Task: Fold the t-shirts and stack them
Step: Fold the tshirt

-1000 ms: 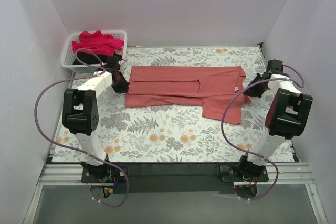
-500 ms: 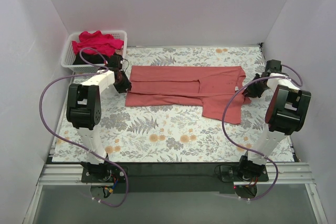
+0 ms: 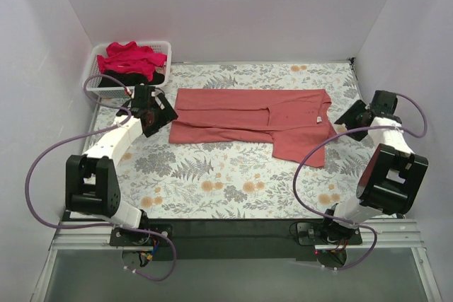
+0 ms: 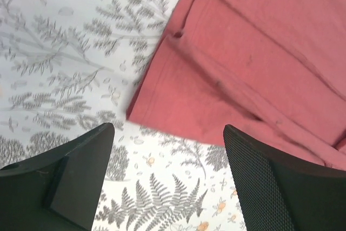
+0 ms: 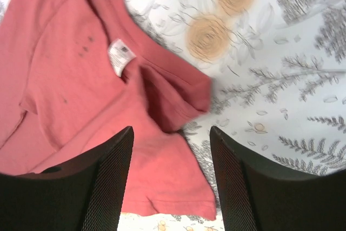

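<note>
the coral-red t-shirt (image 3: 248, 118) lies flat across the far half of the table (image 3: 233, 189), its hem end toward the left arm and its collar end toward the right. the long edges look turned in, so it reads as a band with layered creases along it. one flap at the collar end sticks out toward the near side, so the lengthwise fold seems only partly tidy.

the left hand (image 3: 161, 112) hovers just off the hem corner, fingers spread wide and holding nothing. its wrist view shows the cloth's corner lying on the table between the two fingers, untouched. the right hand (image 3: 348, 116) sits just beside the collar end, also spread and empty. its wrist view shows the white neck label (image 5: 120, 55) and a small rumpled bump of cloth by the neckline.

by my reckoning the task is early. this first shirt has its side folds laid but has not been folded across into a compact packet, and the loose flap and the bump want smoothing first. the crimson-pink t-shirt (image 3: 127, 58) and the black t-shirt (image 3: 157, 76) are bunched in the white basket (image 3: 90, 79) at the far left corner, unfolded. no stack exists yet.
</note>
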You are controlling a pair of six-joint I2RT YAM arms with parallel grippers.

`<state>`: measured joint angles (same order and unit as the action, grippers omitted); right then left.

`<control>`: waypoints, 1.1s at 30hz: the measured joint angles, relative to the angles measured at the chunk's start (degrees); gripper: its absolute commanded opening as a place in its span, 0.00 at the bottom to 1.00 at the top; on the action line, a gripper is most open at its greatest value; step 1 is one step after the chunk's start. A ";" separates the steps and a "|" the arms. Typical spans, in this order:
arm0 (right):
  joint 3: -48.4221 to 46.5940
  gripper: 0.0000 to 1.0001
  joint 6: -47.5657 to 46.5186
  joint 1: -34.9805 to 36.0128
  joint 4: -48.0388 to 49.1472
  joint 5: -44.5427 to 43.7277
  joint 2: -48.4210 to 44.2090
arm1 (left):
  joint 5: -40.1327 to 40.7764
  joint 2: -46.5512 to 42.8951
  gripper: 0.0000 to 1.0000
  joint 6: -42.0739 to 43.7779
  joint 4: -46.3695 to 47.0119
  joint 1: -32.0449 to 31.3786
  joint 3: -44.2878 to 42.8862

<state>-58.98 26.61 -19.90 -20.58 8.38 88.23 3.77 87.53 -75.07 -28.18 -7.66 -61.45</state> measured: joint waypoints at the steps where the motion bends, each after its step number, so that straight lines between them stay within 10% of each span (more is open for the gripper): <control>1: 2.34 0.65 0.66 -0.85 1.22 0.70 -1.09 | 0.09 -1.84 0.82 -0.94 0.02 0.00 1.75; 10: 16.13 0.65 7.28 -4.09 10.95 7.30 -2.14 | -2.16 -3.32 0.80 -10.27 1.77 0.00 15.06; 33: 20.33 0.58 11.45 -7.15 28.11 12.83 2.67 | -7.26 4.79 0.61 -18.40 12.50 0.00 12.98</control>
<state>-38.65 38.06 -27.05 7.53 21.21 90.89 -3.49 92.31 -93.47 -15.68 -7.66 -48.47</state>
